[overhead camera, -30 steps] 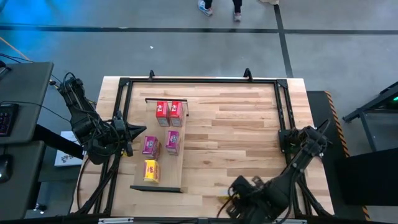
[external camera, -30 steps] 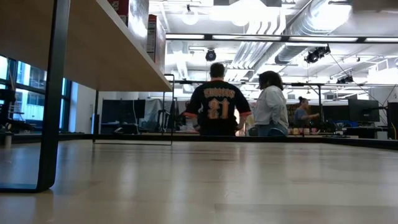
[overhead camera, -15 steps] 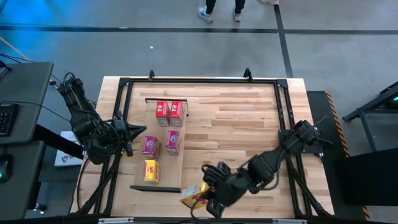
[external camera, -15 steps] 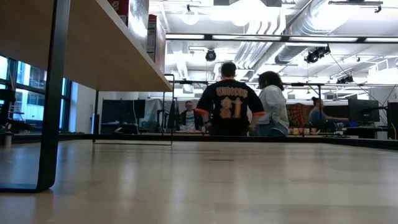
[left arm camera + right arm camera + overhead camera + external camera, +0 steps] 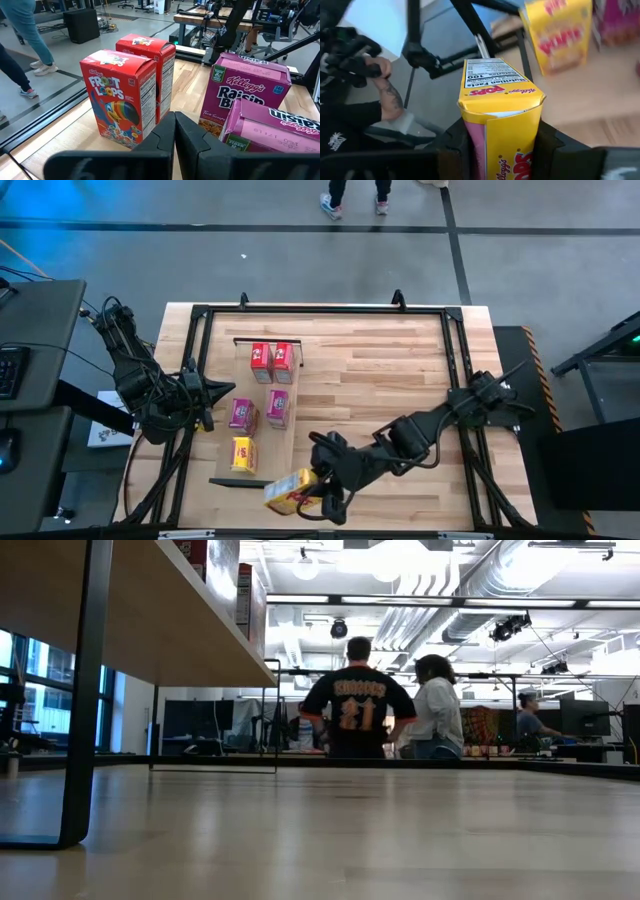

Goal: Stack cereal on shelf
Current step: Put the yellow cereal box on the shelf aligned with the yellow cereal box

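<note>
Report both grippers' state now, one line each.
Left gripper: closed, holding nothing, beside the shelf.
Right gripper: closed on a yellow cereal box near the shelf's front end.

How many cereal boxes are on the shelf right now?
5 on the shelf: two red boxes at the far end, two pink boxes mid-shelf, one yellow box nearer. A sixth is in the right pincer.
</note>
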You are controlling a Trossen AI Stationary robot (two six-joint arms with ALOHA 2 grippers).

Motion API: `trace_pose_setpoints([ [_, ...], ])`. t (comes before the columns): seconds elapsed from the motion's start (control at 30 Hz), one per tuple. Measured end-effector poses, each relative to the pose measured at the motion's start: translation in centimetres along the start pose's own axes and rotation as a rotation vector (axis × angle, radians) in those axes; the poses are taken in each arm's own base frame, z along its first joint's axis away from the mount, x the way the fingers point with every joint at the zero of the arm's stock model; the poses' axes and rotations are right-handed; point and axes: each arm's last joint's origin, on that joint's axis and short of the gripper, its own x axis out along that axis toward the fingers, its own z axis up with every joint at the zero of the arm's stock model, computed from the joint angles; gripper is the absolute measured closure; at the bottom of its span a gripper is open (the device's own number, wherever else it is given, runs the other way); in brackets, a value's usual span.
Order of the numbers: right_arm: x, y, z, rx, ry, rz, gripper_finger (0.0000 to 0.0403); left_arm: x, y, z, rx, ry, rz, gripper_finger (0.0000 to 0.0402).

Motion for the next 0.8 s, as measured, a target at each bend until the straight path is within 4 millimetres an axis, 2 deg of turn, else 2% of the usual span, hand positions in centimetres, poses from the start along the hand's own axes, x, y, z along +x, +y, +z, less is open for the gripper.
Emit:
trace_pose_setpoints([
  [0.2,0.5,0.7,1.9,-0.110,-0.017,-0.009,0.0291,0.0,0.0,0.0,-0.001,-0.001,0.000,0.0401],
  [0.33,1.7,-0.8,1.6,-0.112,0.036,-0.054,0.0291,0.0,0.0,0.0,-0.008,-0.001,0.001,0.0401],
  [0.5,1.4,-2.6,1.9,-0.146,0.045,-0.212,0.0291,0.0,0.0,0.0,-0.008,-0.004,0.003,0.0401],
  [0.63,1.5,-3.1,2.3,-0.189,0.027,-0.251,0.0291,0.0,0.0,0.0,-0.008,-0.004,0.003,0.0401],
  [0.8,2.3,-3.8,1.7,-0.198,0.089,-0.282,0.0291,0.0,0.0,0.0,-0.009,-0.004,0.003,0.0402],
])
